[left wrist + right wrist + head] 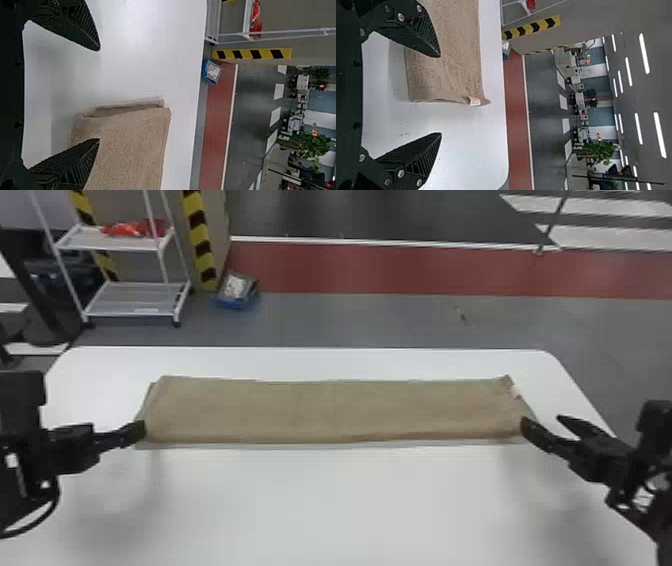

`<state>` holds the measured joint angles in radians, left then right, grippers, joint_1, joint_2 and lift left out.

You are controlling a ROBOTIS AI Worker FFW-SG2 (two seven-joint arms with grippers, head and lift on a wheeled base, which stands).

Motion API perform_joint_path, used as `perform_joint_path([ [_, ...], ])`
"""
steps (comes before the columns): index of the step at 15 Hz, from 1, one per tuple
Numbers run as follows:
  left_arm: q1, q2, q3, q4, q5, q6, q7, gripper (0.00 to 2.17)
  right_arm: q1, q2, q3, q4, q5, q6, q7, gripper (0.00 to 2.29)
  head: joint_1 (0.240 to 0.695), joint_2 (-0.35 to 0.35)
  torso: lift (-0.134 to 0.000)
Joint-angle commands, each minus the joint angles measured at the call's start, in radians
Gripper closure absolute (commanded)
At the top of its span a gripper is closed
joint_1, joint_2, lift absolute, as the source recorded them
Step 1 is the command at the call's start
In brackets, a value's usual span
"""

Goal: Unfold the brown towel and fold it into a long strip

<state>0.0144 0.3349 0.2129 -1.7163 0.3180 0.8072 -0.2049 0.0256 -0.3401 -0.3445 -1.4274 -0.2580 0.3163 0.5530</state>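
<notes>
Because the brown towel (330, 410) lies crosswise as a long strip, each short end presumably stays within reach of one arm. The left gripper (99, 94) is at the near left corner and the right gripper (440, 95) at the near right corner, a placement that suits final squaring or release. Both grippers have their fingers spread and pinch nothing; whether a finger touches the cloth cannot be told. At the left end the layers are slightly offset, and a small white label (515, 391) marks the right end. The folding appears essentially complete; a sideways drag could skew the layers.

The work surface is a smooth white table (320, 500) with rounded far corners. Beyond it, a white rack (137, 312) stands at far left, with a blue box (237, 302) beside it. A red floor band (375, 267) crosses the grey floor.
</notes>
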Motion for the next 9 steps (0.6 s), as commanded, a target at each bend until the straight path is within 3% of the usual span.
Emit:
perform_joint_path([
  [1,-0.024,0.001,-0.026,0.050,-0.013,-0.026,-0.001,0.12,-0.061,0.001,0.045,0.067,0.034,-0.001,0.001,0.23,0.695,-0.057,-0.125],
  [4,-0.036,0.001,-0.027,0.069,-0.014,-0.026,-0.019,0.36,-0.099,0.000,0.061,0.108,0.049,-0.001,0.018,0.46,0.695,-0.042,-0.125],
  [5,-0.039,0.004,-0.026,0.069,-0.013,-0.022,-0.024,0.65,-0.107,-0.005,0.061,0.111,0.057,-0.001,0.030,0.65,0.695,-0.040,-0.125],
  [6,-0.044,0.006,-0.020,0.067,-0.008,-0.004,-0.033,1.08,-0.118,-0.008,0.061,0.114,0.060,-0.001,0.042,0.84,0.695,-0.038,-0.125],
  [7,-0.045,0.010,-0.015,0.064,-0.004,0.017,-0.050,1.43,-0.121,-0.008,0.061,0.114,0.060,0.002,0.047,1.15,0.695,-0.037,-0.125],
  [8,-0.045,0.012,-0.006,0.052,0.000,0.045,-0.088,1.45,-0.122,-0.008,0.058,0.114,0.059,0.002,0.048,1.47,0.695,-0.037,-0.125],
  [9,-0.047,0.015,-0.006,0.046,0.000,0.079,-0.120,1.54,-0.124,-0.008,0.058,0.114,0.059,0.005,0.050,1.52,0.695,-0.039,-0.125],
])
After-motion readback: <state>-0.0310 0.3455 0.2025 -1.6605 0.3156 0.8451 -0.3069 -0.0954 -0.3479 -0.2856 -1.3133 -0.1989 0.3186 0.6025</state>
